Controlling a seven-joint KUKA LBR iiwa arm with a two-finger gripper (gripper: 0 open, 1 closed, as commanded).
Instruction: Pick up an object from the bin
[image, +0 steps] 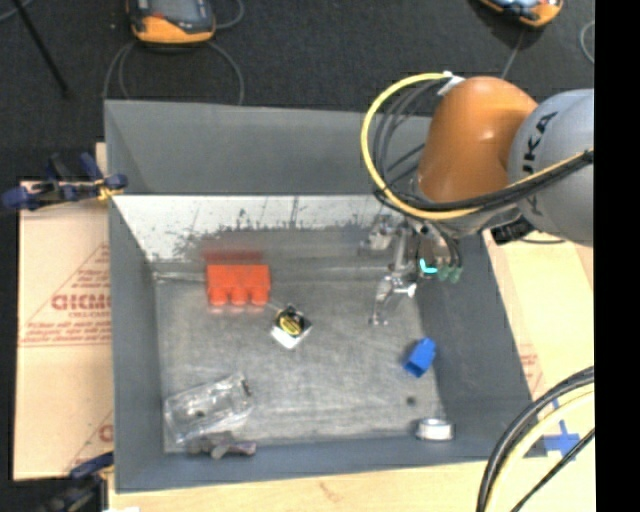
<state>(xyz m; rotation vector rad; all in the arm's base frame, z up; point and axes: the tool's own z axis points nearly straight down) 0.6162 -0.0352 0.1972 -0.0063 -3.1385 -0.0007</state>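
Near back wall (250, 215) | claw (392, 295) over bare floor (340, 370) | blue block (420, 357) near

The grey metal bin (135, 320) is matt and scuffed; the clear crinkled plastic bag (208, 405) at seven o'clock is glossy.

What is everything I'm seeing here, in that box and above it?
bin: one, grey, centre
orange block: one, orange-red, floor's back left
small gadget: one, white-yellow-black, floor's middle
blue block: one, blue, right side
plastic bag: one, clear, front left
dark scrap: one, grey, front left edge
round cap: one, silvery, front right corner
devices: two, orange-black, top edge, outside bin
arm: one, grey, orange cover, from right
jaws: one pair, silvery, above bare floor
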